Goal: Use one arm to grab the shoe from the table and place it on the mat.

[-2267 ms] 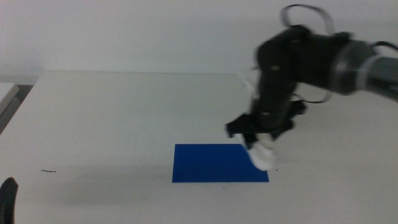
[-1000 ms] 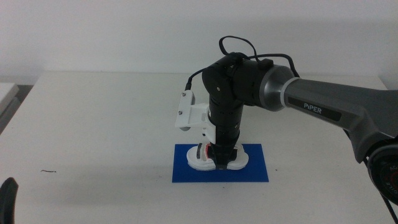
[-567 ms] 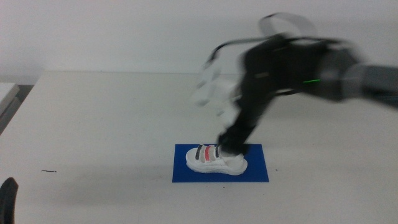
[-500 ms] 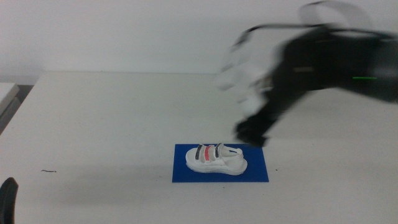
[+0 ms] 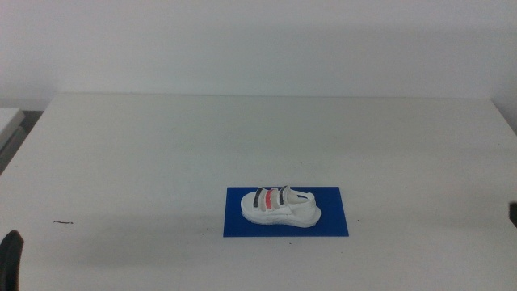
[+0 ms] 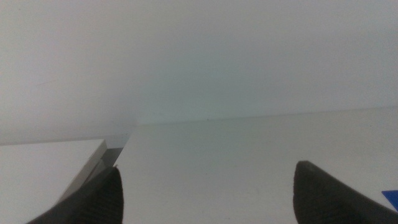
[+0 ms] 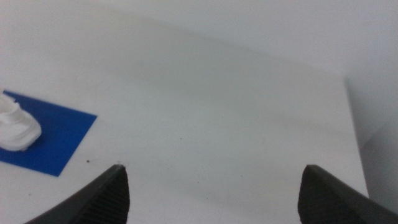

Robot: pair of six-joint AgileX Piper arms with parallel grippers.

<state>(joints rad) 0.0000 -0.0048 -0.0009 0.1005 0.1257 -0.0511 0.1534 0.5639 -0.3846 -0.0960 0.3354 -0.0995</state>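
Note:
The white shoe (image 5: 280,207) with black and red straps lies upright on the dark blue mat (image 5: 333,221), near the front middle of the white table (image 5: 161,153). Its heel end (image 7: 15,127) and a corner of the mat (image 7: 59,143) show in the right wrist view. My right gripper (image 7: 211,186) is open and empty, pulled back to the table's right side, out of the middle view. My left gripper (image 6: 205,193) is open and empty; it waits at the front left, where a dark tip (image 5: 10,257) shows.
A small dark mark (image 5: 63,221) lies on the table at the front left. A second white surface (image 6: 43,165) stands beside the table's left edge, with a narrow gap between them.
The right arm let go of the shoe on the mat, lifted away to the right and left the middle view. The shoe stays on the mat.

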